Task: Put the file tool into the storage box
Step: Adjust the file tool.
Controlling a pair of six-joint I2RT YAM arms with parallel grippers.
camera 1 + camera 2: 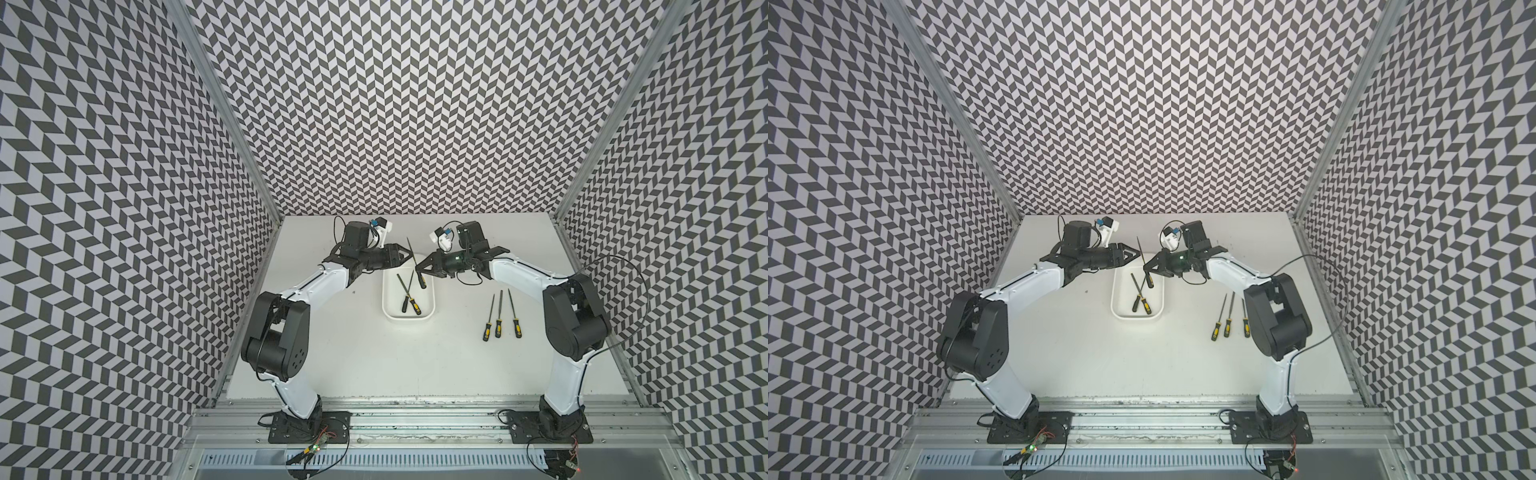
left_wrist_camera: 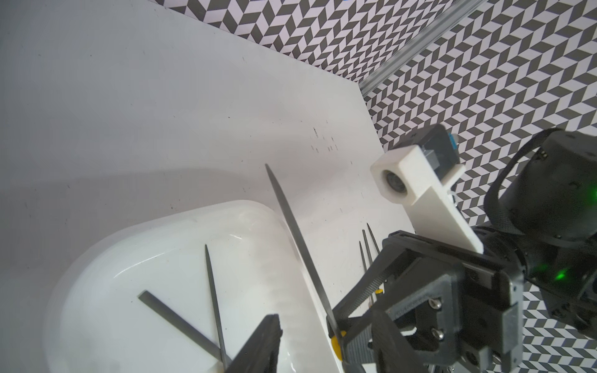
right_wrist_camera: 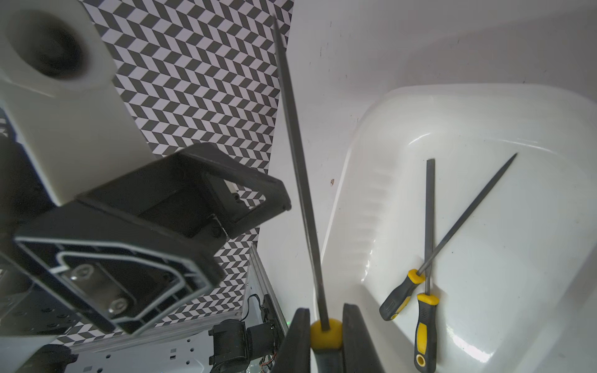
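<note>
White tabletop (image 1: 374, 353), chevron walls (image 1: 415, 104): roughly a third done.
The storage box (image 1: 408, 318) sits far centre with two files (image 1: 405, 293) crossed inside. Over its far rim the right tool (image 1: 419, 272) pinches the held file (image 1: 411, 252) by the handle. The left tool (image 1: 406, 258) is half-spread, empty, beside the blade. Three files (image 1: 498, 313) lie right.

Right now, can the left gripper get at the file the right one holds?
Probably yes. The left gripper is open, close beside the bare blade of the file, which sticks out of the right gripper over the far end of the box; nothing stands between them.
</note>
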